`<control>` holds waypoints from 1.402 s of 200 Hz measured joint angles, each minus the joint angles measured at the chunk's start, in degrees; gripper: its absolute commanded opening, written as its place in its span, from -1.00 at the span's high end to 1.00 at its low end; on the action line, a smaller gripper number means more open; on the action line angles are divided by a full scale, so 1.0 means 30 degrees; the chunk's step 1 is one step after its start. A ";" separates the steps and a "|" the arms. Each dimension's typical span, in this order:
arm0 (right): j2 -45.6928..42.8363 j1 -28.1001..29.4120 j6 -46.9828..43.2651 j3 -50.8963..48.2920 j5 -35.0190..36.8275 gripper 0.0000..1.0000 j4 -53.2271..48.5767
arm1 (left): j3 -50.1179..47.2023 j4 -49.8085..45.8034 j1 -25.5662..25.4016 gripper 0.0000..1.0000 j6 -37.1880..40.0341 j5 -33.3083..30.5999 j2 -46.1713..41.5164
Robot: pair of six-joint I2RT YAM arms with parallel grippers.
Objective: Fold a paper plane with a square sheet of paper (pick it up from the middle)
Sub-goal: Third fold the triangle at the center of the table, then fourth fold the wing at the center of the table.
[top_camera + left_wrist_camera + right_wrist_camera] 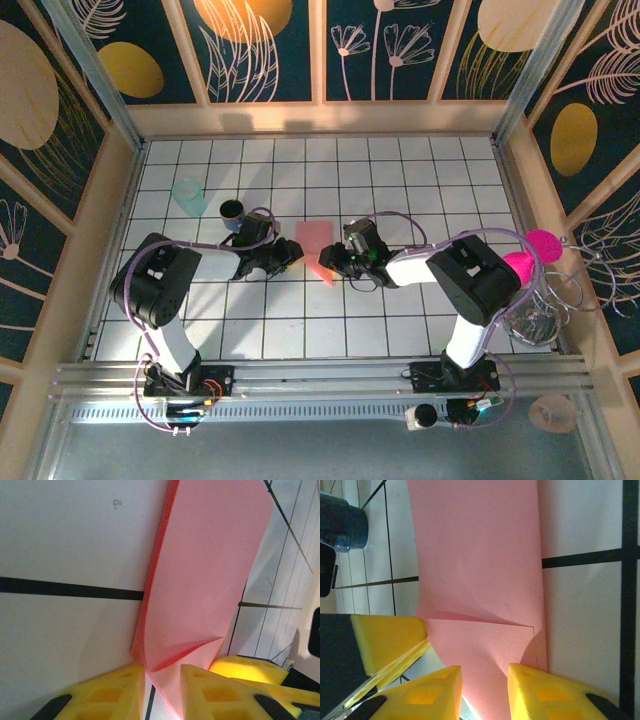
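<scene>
1. The square sheet of paper [314, 240] lies near the middle of the tiled table [400, 170] as a long strip. It runs from far to near, and its near end sits between the two arms.
2. The strip's long left edge is lifted off the tiles and shows a darker red underside. At the near end a flap with a slanting edge crosses the strip.
3. The left gripper [162, 680] comes in from the left. Its yellow fingers [117, 695] are narrowly apart, with the near end of the paper in the gap. I cannot tell if they touch it.
4. The right gripper [485, 675] comes in from the right, its jaws also narrowly apart over the same near end. The two grippers are close beside each other.
5. A dark cup [232, 210] stands just behind the left arm, with a clear teal cup [187, 195] further to the far left.
6. A magenta disc [543, 243] and a wire rack [548, 305] sit at the right edge.
7. Bare tiles stretch beyond the paper to the far wall and near the arm bases.
</scene>
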 measured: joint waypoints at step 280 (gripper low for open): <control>-0.0051 -0.0168 -0.0481 -0.0350 -0.0153 0.38 0.0612 | 0.3096 -0.1348 0.1515 0.99 0.4393 0.4269 0.2776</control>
